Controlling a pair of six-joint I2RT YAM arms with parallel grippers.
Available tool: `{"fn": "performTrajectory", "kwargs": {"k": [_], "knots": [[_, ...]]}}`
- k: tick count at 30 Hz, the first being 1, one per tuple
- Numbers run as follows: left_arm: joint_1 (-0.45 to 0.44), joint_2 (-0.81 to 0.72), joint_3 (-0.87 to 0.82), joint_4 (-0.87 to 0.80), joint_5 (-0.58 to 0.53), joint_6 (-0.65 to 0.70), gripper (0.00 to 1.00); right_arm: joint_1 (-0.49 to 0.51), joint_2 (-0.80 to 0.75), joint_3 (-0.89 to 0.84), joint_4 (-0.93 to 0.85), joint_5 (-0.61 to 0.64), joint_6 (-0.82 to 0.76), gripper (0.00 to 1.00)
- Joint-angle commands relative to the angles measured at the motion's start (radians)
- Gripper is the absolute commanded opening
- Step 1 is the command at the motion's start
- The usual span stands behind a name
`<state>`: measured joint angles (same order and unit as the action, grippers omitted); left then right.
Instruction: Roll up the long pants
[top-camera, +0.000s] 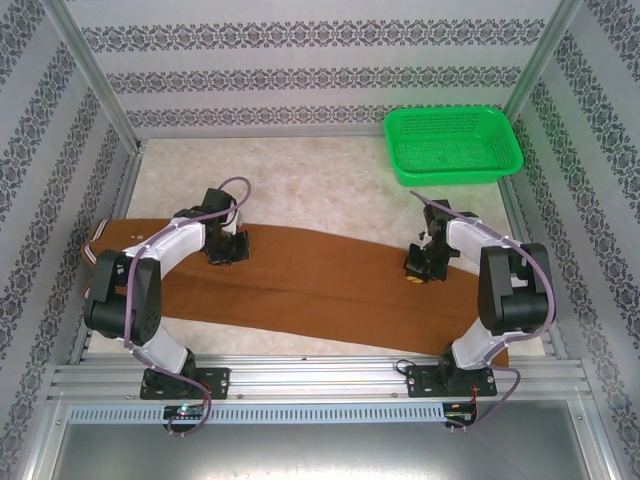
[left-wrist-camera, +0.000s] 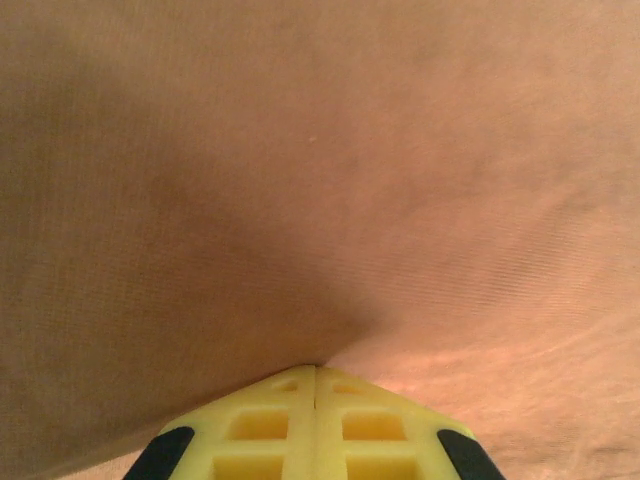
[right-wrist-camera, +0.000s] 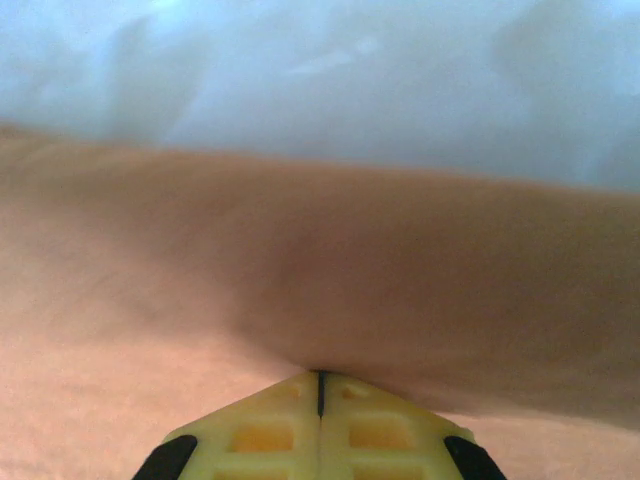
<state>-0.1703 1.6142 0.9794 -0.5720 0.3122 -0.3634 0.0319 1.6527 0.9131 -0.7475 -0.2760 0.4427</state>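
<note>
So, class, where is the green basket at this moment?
In the top external view, the green plastic basket sits at the table's far right corner, beyond the right gripper and apart from the rust-brown long pants.

Bright even light; long pants (left-wrist-camera: 320, 150) blurred in wrist views

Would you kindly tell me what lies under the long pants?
The long pants lie flat on the pale table, which shows around them. Whatever is directly beneath the cloth is covered.
</note>
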Motion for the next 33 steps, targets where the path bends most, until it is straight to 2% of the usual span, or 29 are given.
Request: {"fn": "performTrajectory", "kwargs": {"k": [1, 8, 17, 27, 29, 33], "knots": [[-0.001, 0.026, -0.017, -0.01, -0.031, -0.034, 0.0, -0.036, 0.045, -0.027, 0.044, -0.023, 0.092, 0.0], [-0.001, 0.08, -0.031, 0.009, -0.052, -0.091, 0.0, -0.07, 0.087, 0.04, 0.029, 0.043, 0.111, 0.0], [0.0, 0.125, -0.065, 0.106, -0.016, -0.15, 0.0, -0.119, 0.239, 0.329, -0.115, 0.113, 0.037, 0.0], [-0.009, 0.265, 0.047, 0.164, -0.001, -0.199, 0.0, -0.257, 0.395, 0.591, -0.174, 0.11, -0.012, 0.0], [-0.018, 0.249, 0.063, 0.143, -0.026, -0.201, 0.0, -0.257, 0.346, 0.583, -0.161, 0.127, -0.008, 0.0], [-0.05, 0.139, 0.069, 0.082, -0.155, -0.185, 0.0, -0.23, 0.113, 0.44, -0.063, 0.191, 0.002, 0.0]]}}
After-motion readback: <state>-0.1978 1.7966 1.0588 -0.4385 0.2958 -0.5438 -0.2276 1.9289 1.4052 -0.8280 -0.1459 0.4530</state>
